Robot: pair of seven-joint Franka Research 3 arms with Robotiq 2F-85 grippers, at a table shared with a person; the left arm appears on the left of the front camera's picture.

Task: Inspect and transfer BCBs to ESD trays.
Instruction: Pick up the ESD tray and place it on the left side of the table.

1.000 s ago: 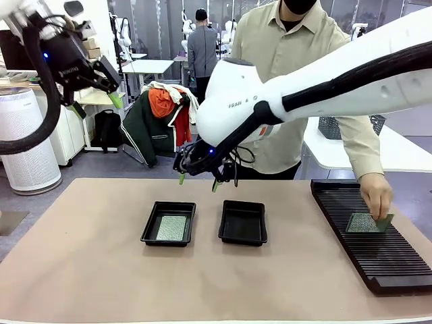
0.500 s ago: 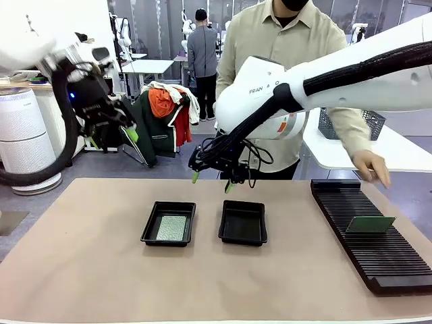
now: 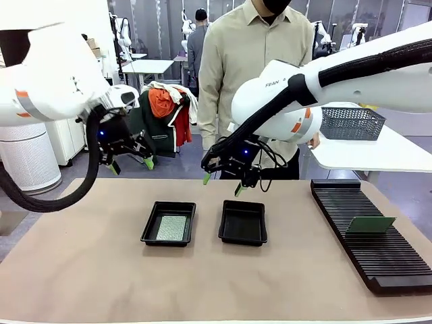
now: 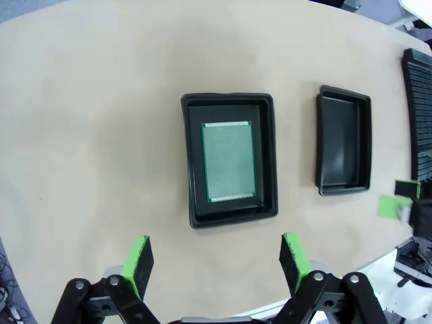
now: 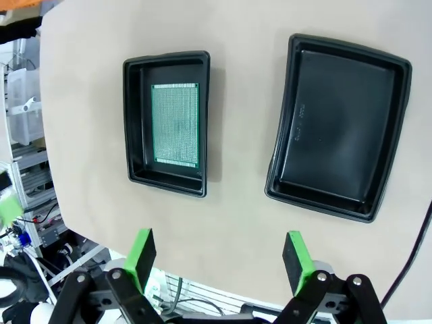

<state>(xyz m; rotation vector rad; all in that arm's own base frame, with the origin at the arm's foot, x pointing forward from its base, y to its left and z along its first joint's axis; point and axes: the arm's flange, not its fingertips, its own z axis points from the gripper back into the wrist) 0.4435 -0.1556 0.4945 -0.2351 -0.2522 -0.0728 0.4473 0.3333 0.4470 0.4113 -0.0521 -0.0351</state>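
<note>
Two black ESD trays lie side by side mid-table. The left tray holds a speckled green BCB flat on its floor. The right tray has nothing in it. A second BCB stands tilted on the black slotted rack at the right. My left gripper hangs open in the air above the table's back left. My right gripper hangs open above the far edge of the trays.
A person in a beige shirt stands at the far side behind my right arm. A grey wire mesh basket sits on a white side table at the back right. The tan mat is bare at front and left.
My left gripper has swung down and to the right. My right gripper has shifted right. The person's hand let go of the BCB on the rack and withdrew.
</note>
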